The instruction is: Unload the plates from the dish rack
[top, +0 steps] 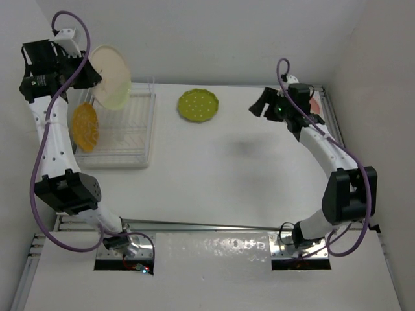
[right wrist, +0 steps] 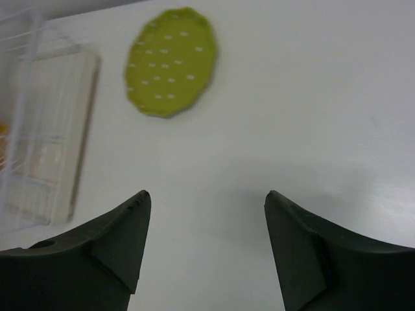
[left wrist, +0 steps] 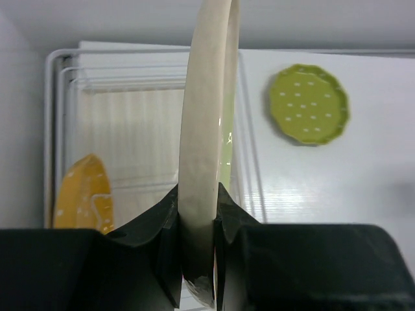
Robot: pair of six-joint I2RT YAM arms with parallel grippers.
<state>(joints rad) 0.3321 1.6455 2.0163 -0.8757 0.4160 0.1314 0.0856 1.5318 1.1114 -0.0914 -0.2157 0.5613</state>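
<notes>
Left claw (left wrist: 198, 227) pinches the cream plate (top: 111, 78) edge-on over the dish rack (top: 133, 133); right claw (right wrist: 206, 202) gapes empty.

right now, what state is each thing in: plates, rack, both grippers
left gripper: shut on the cream plate
cream plate: upright on edge, held over the dish rack
orange plate: standing on edge in the dish rack
dish rack: holds only the orange plate
lime green plate: flat on the table, out of the rack
pink plate: at the table's far right, mostly hidden
right gripper: open, empty
</notes>
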